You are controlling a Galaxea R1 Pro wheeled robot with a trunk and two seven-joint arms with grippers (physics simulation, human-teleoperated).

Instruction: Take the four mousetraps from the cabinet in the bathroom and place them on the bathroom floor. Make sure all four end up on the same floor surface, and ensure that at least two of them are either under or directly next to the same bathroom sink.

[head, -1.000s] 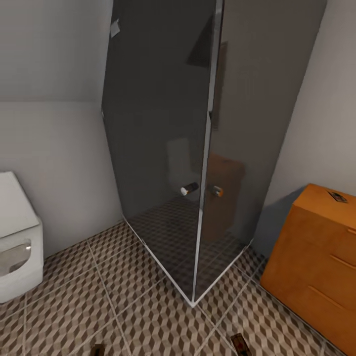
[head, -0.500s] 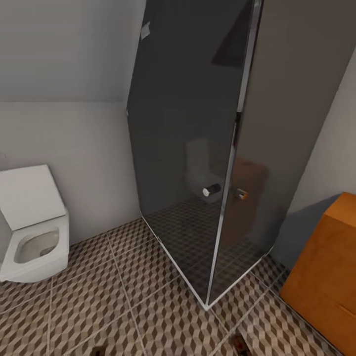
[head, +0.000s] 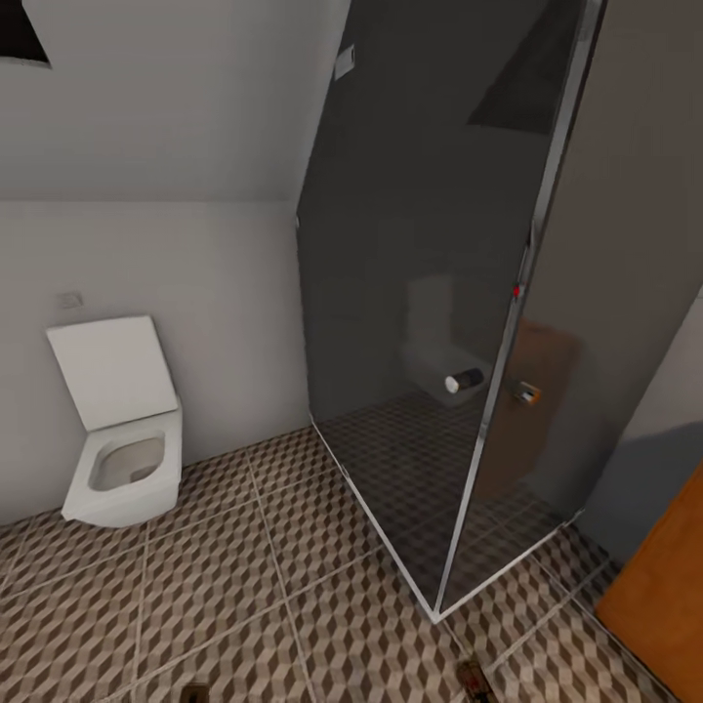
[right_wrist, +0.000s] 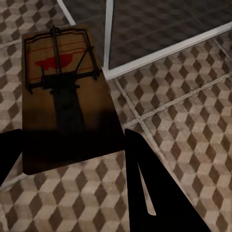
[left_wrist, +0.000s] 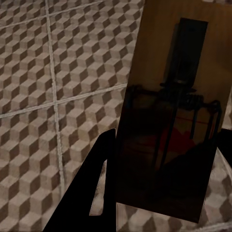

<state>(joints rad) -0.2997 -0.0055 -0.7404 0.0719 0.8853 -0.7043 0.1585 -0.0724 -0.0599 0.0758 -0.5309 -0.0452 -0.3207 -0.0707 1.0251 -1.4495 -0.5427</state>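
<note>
Bathroom floor (head: 195, 586): cube-patterned tiles, glass shower (head: 430, 322), white toilet (head: 122, 430). Left gripper (left_wrist: 162, 174) and right gripper (right_wrist: 72, 145) each clamp a mousetrap (left_wrist: 169, 111) (right_wrist: 65, 96): tan board, dark wire, red patch.

Matt patterned tiles are seen on the bathroom floor (head: 195, 596). Smoked glossy glass with chrome edging forms the shower (head: 430, 322). Wooden mousetraps (right_wrist: 67, 96) carry dark metal wire.
</note>
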